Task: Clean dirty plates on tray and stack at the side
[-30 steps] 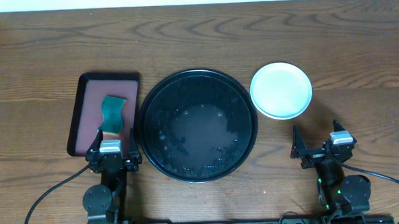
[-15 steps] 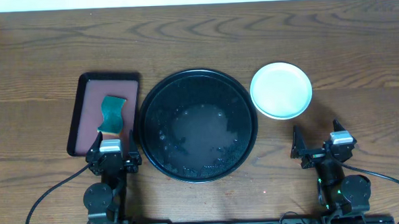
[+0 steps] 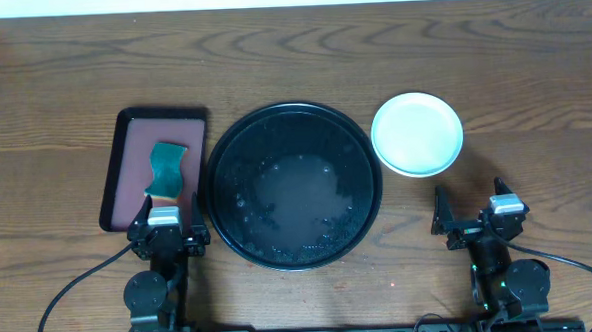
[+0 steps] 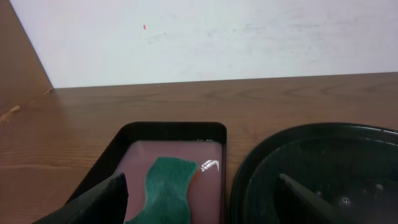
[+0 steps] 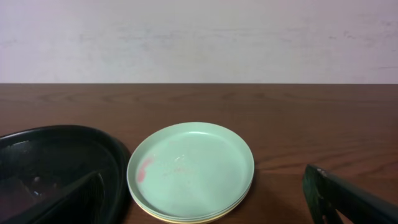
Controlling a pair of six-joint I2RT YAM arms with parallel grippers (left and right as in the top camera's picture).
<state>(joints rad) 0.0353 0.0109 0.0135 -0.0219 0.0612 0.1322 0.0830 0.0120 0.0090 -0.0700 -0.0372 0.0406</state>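
Observation:
The plates (image 3: pixel 417 133) sit stacked on the table right of the large round black tray (image 3: pixel 293 185). In the right wrist view the top mint plate (image 5: pixel 190 169) has a faint red smear at its left, and a pale yellow plate edge shows at the bottom of the stack. The tray (image 5: pixel 37 162) holds no plates, only wet droplets. My left gripper (image 3: pixel 166 230) rests open and empty at the front left, near the tray's rim (image 4: pixel 298 143). My right gripper (image 3: pixel 474 221) rests open and empty in front of the stack.
A rectangular black-rimmed tray (image 3: pixel 126 168) with a reddish inside stands left of the round tray and holds a green sponge (image 3: pixel 166 168), also seen in the left wrist view (image 4: pixel 166 186). A white wall runs along the table's far edge.

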